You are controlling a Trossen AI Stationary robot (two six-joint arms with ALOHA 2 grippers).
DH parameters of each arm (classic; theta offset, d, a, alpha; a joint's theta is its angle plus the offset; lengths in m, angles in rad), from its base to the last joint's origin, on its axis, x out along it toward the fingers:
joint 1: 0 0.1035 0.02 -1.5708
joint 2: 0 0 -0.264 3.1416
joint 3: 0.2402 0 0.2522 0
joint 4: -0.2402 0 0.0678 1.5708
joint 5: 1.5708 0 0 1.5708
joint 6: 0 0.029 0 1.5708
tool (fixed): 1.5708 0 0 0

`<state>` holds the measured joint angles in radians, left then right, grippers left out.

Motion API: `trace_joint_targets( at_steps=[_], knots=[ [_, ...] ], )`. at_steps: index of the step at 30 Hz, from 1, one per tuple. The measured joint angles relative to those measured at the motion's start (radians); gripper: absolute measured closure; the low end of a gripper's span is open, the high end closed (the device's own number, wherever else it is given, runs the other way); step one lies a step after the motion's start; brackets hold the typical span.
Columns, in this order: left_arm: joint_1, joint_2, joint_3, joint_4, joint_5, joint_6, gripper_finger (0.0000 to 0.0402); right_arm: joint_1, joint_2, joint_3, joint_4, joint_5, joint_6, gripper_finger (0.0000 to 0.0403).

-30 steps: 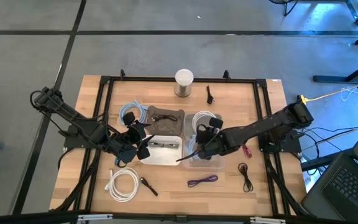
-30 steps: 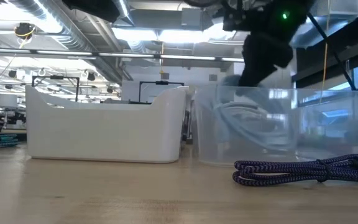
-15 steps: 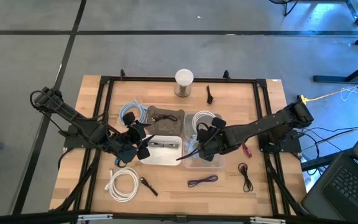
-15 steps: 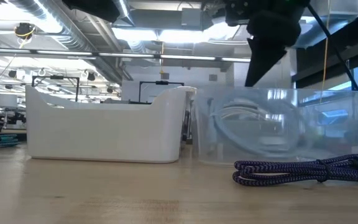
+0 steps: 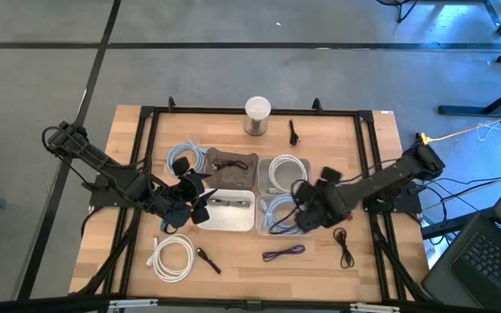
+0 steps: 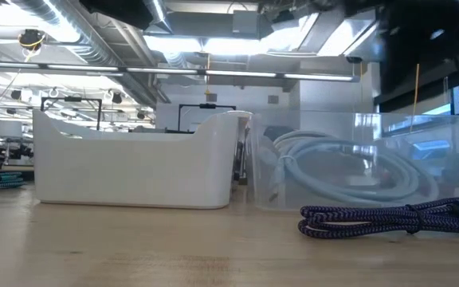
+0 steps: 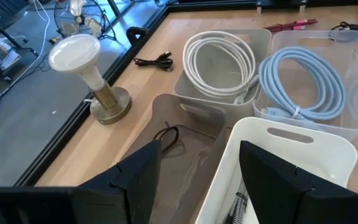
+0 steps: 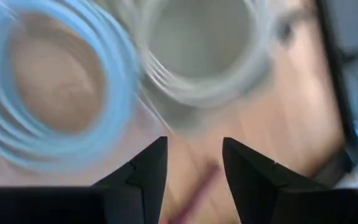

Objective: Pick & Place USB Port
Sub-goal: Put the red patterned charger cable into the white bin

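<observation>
The right gripper (image 5: 304, 207) moves away from the clear bin (image 5: 277, 228), fingers (image 8: 148, 171) parted and empty. The light blue cable (image 6: 349, 167) lies coiled inside that bin. The left gripper (image 5: 200, 198) waits at the white bin (image 5: 226, 219), jaws apart. The right wrist view is blurred; the right arm is barely visible in the low view.
</observation>
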<state>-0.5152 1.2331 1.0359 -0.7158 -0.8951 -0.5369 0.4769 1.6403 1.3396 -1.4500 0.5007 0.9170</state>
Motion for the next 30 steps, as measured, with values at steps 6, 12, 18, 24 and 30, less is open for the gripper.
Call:
trace_joint_targets(
  at_steps=[6, 12, 18, 24, 30],
  knots=[
    [0.0, 0.0, 0.0, -0.004, 0.0, 0.0, 0.0193, 0.141, -0.084, -0.001, -0.077, -0.155, 0.231, 0.0245],
    [0.0, 0.0, 0.0, -0.006, 0.0, 0.008, 0.0193, 0.257, -0.115, -0.057, -0.002, -0.253, 0.422, 0.0245],
    [0.001, 0.0, 0.0, -0.007, 0.0, 0.024, 0.0193, 0.315, -0.104, -0.153, 0.37, -0.264, 0.278, 0.0253],
    [0.001, 0.0, 0.0, 0.004, -0.001, 0.021, 0.0193, 0.301, -0.105, -0.232, 0.152, -0.208, 0.469, 0.0284],
    [0.001, 0.0, 0.0, 0.005, 0.012, 0.008, 0.0193, 0.236, -0.142, -0.403, 0.151, -0.223, 0.546, 0.0305]
  ],
)
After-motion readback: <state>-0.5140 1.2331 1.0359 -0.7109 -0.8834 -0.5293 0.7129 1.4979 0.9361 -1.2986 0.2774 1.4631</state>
